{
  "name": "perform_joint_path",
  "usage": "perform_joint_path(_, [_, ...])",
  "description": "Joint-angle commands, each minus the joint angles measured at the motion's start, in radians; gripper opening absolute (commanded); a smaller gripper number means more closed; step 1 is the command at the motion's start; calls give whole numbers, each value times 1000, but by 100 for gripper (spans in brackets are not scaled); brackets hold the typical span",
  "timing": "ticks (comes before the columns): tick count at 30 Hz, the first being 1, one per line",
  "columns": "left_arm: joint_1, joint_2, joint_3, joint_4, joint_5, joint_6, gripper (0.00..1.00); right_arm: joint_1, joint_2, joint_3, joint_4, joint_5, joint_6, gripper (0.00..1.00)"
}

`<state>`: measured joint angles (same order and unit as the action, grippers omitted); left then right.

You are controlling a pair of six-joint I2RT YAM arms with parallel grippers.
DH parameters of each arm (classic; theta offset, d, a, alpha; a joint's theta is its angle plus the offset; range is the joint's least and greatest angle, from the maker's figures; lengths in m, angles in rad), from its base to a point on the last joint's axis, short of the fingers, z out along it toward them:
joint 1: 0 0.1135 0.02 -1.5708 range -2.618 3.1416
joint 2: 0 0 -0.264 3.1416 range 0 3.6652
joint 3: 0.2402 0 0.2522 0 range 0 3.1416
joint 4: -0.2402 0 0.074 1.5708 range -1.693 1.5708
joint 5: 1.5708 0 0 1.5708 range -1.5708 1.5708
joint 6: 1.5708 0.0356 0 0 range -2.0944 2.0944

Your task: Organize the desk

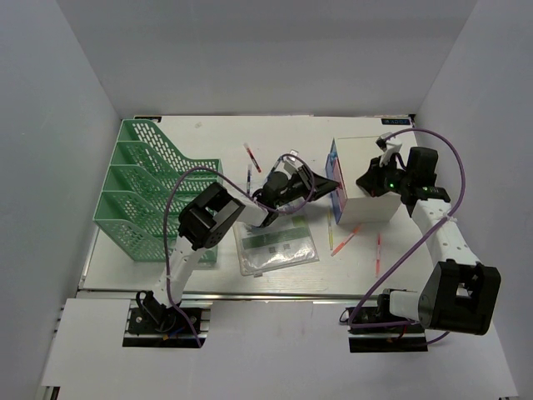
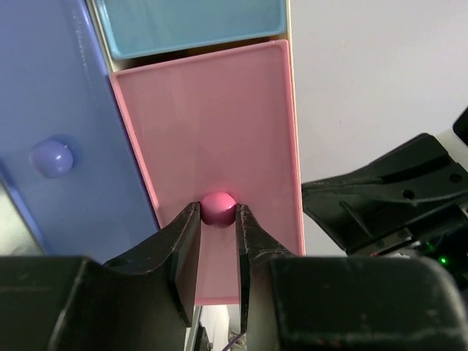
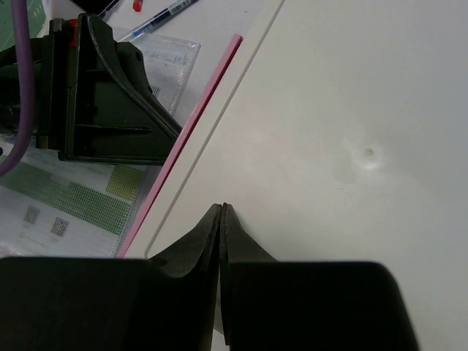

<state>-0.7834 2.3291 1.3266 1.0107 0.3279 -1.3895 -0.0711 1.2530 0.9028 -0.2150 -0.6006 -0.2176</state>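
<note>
The desk (image 1: 216, 137) carries a white drawer box (image 1: 354, 154) at the right. In the left wrist view my left gripper (image 2: 218, 219) is shut on the round pink knob (image 2: 218, 207) of the box's pink drawer (image 2: 212, 124). From above, that gripper (image 1: 331, 185) sits at the box's left face. My right gripper (image 3: 221, 208) is shut with nothing between its fingers, and its tips rest on the box's white top (image 3: 329, 110). The pink drawer's edge (image 3: 190, 131) shows beside the top, with the left gripper's black body (image 3: 102, 102) just beyond it.
A green mesh file rack (image 1: 146, 192) stands at the left. A clear plastic sleeve of papers (image 1: 275, 246) lies mid-desk. Loose pens (image 1: 344, 242) lie near the back (image 1: 251, 157) and in front of the box, (image 1: 377, 252). A violet drawer (image 2: 51, 95) and a light blue drawer (image 2: 190, 25) adjoin the pink one.
</note>
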Motion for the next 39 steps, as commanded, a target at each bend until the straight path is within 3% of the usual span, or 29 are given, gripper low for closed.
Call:
perform_joint_path(1, [3,-71,-49,29,10,0,6,2,23,19,-60,42,-14,5])
perform_joint_path(16, [41,-166,-205,42,-6,6,5,5,28,18,-63,56,-20,5])
perform_joint_path(35, [113,-260,-264,-64,23,33,6,5,42,25,-70,76,-22,5])
perform_joint_path(38, [113,-263,-247,-87,30,37,18,5,43,25,-73,71,-22,10])
perform_joint_path(39, [113,-264,-244,-98,30,38,33,4,43,25,-75,68,-25,18])
